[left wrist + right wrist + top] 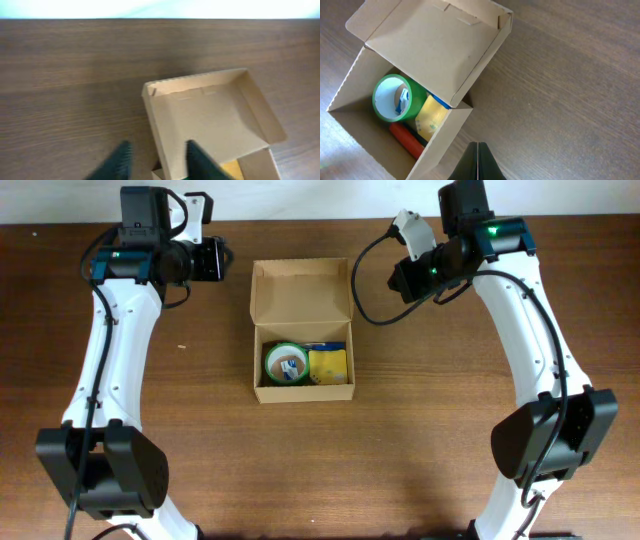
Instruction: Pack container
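The tan cardboard container (303,391) stands open at the table's middle, its lid flap (300,292) folded back. Inside lie a green tape roll (284,363) and a yellow sticky-note pad (329,366). The right wrist view shows the container (445,136), the tape roll (395,97), the pad (432,119) and a red pen (405,139). My left gripper (216,260) is open and empty, left of the lid; its fingers (157,156) hover by the lid's edge (210,120). My right gripper (402,276) is shut and empty (478,161), right of the lid.
The brown wooden table (480,380) lies around the container. A blue item (440,102) shows under the lid's edge inside the container. The table's far edge (160,19) runs behind the lid.
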